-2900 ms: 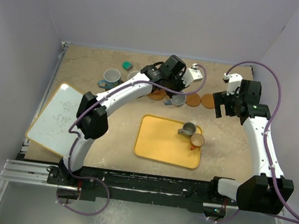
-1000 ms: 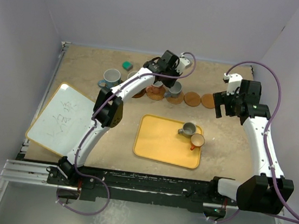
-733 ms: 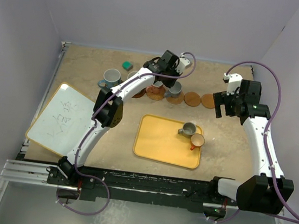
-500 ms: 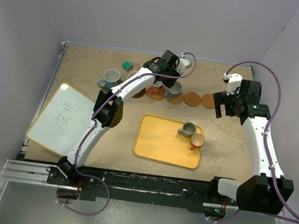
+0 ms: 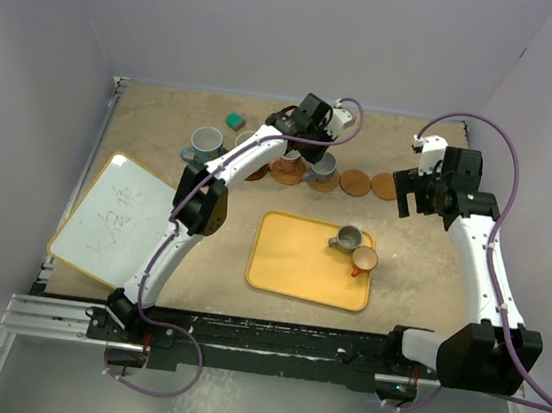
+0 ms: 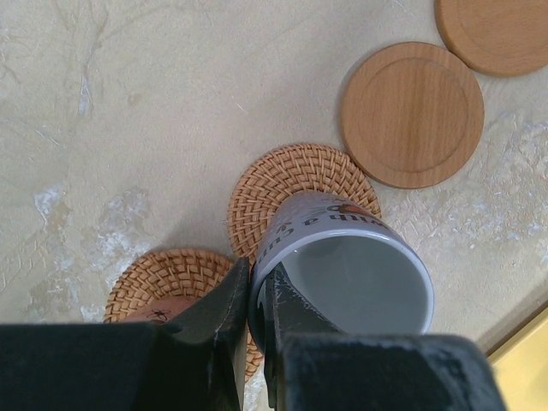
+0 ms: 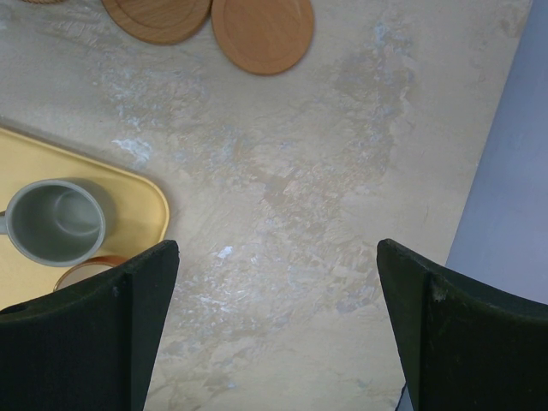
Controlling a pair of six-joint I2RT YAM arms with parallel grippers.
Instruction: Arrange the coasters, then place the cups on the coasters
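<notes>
The pale cup (image 6: 342,282) stood at the back of the counter (image 7: 282,197) over a woven coaster (image 6: 282,184), covering that coaster's near half; whether its base pressed on the weave could not be told; the left hand (image 6: 254,304) was clamped on its rim, one finger outside the wall and one inside. A second woven coaster (image 6: 163,274) lay just to the left, the two edges nearly touching, its near part hidden under the hand; two smooth wooden coasters (image 6: 413,114) continued the row to the right, with a thin strip of bare counter between the woven edge and the first of them. A corner of the yellow tray (image 6: 522,360) lay just in front; at the tray's right end a small grey cup (image 7: 56,221) and an orange-brown cup (image 7: 86,272) sat side by side. The right hand (image 7: 274,342) hovered with its fingers wide apart and nothing between them, over open counter between the tray's right edge and the lilac wall (image 7: 514,171). A blue cup (image 5: 205,142) and a teal block (image 5: 234,120) stood left of the row; a whiteboard (image 5: 113,219) lay at the near left edge.
</notes>
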